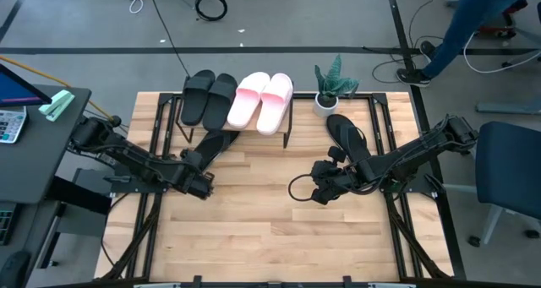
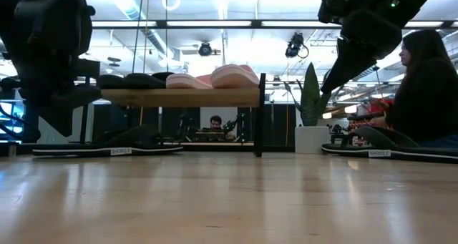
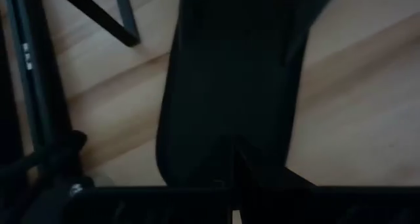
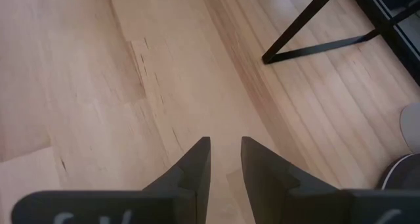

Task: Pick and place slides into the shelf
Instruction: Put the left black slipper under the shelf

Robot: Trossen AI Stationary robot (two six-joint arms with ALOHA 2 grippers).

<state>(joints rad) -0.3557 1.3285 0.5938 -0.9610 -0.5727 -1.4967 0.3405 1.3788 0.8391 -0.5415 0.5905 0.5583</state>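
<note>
Two black slides (image 1: 207, 96) and two pink slides (image 1: 263, 100) already sit side by side on top of the shelf (image 1: 283, 129) at the far middle of the table (image 1: 270, 237). Two thin black flip-flops remain on the tabletop: the left flip-flop (image 1: 215, 141) lies partly under the shelf's near left side, and the right flip-flop (image 1: 348, 136) lies to the right of the shelf, near a small potted plant (image 1: 331, 84).

The left gripper (image 1: 199, 183) is just at the near end of the left flip-flop, whose dark sole fills the left wrist view; its fingers are shut. The right gripper (image 4: 225, 159) hovers over bare wood near the right flip-flop, fingers nearly together and holding nothing.

The flip-flops look light, thin and floppy, likely to bend if pinched at one end; gripping across the sole edge or the strap seems safest. The shelf's black legs and the plant stand close and could snag a sandal.
</note>
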